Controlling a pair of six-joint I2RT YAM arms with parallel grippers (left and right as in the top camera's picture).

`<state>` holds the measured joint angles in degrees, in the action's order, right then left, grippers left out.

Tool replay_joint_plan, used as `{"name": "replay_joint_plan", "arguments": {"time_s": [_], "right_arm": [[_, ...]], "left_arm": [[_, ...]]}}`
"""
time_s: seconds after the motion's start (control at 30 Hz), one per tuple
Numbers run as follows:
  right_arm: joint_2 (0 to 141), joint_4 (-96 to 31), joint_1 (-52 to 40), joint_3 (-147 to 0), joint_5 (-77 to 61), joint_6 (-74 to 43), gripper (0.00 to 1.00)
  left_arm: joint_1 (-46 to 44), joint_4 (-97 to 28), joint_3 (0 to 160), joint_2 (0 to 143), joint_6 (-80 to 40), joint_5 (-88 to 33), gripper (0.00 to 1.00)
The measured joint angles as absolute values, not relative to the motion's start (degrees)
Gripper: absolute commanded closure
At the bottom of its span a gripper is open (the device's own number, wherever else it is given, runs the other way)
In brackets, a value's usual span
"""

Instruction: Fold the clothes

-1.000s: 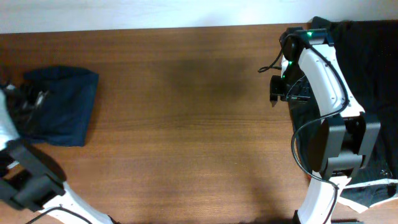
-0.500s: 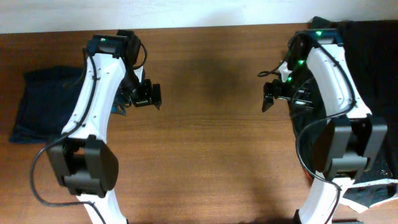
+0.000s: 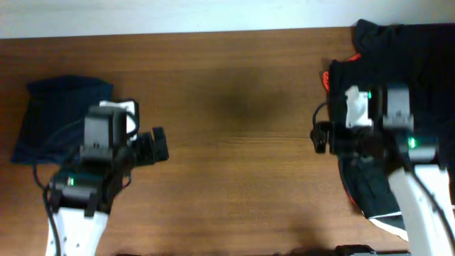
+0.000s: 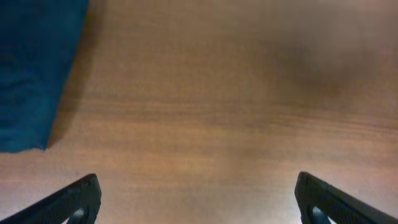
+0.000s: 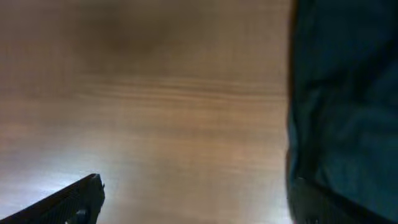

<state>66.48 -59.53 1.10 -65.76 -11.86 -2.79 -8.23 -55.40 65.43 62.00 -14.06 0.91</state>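
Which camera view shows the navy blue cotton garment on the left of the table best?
The overhead view: the navy blue garment shows nearly whole, only one edge under the left arm. The left wrist view catches just one corner. The right wrist view misses it.

Both arms had white shell links and black joint housings. The left arm, at the left end of the table, wore a grey-black block with a white patch beside it, one small green light, and thin black cable looping alongside. The right arm, at the table's right end, bore a white block, a grey block and two green lights. The left gripper and right gripper were black, and their fingers were dark, flat and blunt-tipped.
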Motion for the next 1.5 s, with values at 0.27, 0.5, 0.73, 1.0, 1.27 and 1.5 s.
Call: {"name": "replay_joint_plan", "arguments": {"time_s": [0.27, 0.5, 0.73, 1.0, 1.27, 1.5], "right_arm": [[36.9, -56.7, 1.1, -49.7, -4.7, -6.3, 0.01], [35.5, -56.8, 1.1, -49.6, -3.9, -7.3, 0.01], [31.6, -59.5, 1.1, -49.4, -3.6, -7.3, 0.01], [4.5, -35.8, -1.6, -25.6, -4.1, -2.6, 0.01], [0.8, 2.2, -1.8, -2.1, -4.1, -1.0, 0.01], [0.8, -3.8, -1.9, -0.6, -3.9, 1.3, 0.01]], "left_arm": [[-8.2, -50.6, 47.4, 44.6, -17.5, 8.2, 0.01], [-8.2, -50.3, 47.4, 45.7, -18.7, 9.1, 0.01], [-8.2, -50.2, 47.3, 45.7, -19.1, 9.1, 0.01], [-8.2, -50.2, 47.2, 45.8, -19.1, 9.1, 0.01], [-8.2, -50.1, 47.0, 45.9, -19.1, 9.3, 0.01], [-8.2, -50.1, 47.0, 45.9, -19.1, 9.3, 0.01]]}}
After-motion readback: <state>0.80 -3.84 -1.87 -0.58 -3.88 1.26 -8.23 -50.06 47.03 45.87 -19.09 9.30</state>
